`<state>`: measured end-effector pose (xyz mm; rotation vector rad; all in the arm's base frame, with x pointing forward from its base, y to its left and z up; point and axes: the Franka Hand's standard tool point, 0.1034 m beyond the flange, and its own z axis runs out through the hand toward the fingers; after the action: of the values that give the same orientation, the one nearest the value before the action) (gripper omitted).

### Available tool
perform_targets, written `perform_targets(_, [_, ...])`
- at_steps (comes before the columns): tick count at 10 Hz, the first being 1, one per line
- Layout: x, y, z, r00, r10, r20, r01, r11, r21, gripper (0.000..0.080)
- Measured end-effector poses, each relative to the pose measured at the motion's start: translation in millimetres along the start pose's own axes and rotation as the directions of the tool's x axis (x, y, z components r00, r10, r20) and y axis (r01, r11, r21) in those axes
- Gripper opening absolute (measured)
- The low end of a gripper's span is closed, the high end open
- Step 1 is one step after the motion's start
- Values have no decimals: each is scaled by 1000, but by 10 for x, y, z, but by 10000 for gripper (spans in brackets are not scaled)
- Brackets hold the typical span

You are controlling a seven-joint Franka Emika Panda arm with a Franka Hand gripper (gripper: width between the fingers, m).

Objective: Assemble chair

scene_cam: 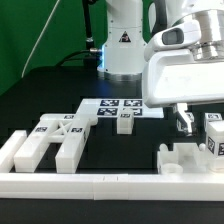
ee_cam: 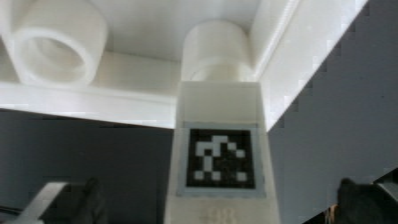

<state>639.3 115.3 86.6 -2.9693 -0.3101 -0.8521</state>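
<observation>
Tool [ee_cam: 214,208] spread, straddling tagged chair leg [ee_cam: 221,140], not touching. Leg upright, exterior view's right, peg in holed chair part [ee_cam: 71,62]. Likely leg-fitting step. Next: you keep peg square to hole.

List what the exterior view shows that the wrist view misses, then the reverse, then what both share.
Exterior view only: the marker board, the arm's base, the big chair piece on the exterior view's left, a small block by the board, and the border bar.
Wrist view only: a close look at a tagged post standing in a round socket, with another round socket beside it.
Both: the gripper, jaws open and holding nothing, over white tagged chair parts on the dark table.
</observation>
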Motion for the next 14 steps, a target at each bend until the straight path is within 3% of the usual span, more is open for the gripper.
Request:
perform_targets(2, [187,36,2,1000,5,22,-5,1000,2,649])
perform_targets(8, [55,-27,114,918,8,396,-24,999,37,649])
perform_targets(11, [78,-17,118,915,31,402,-46,999,27,621])
perform_targets(12, [79,-20,118,914,55,403,-68,998,19,443])
perform_targets(13, [80,-24,117,907,121,403,-129,992,-8,282])
perform_targets(14, [79,-22,117,901,163,402,-168,986,-25,284])
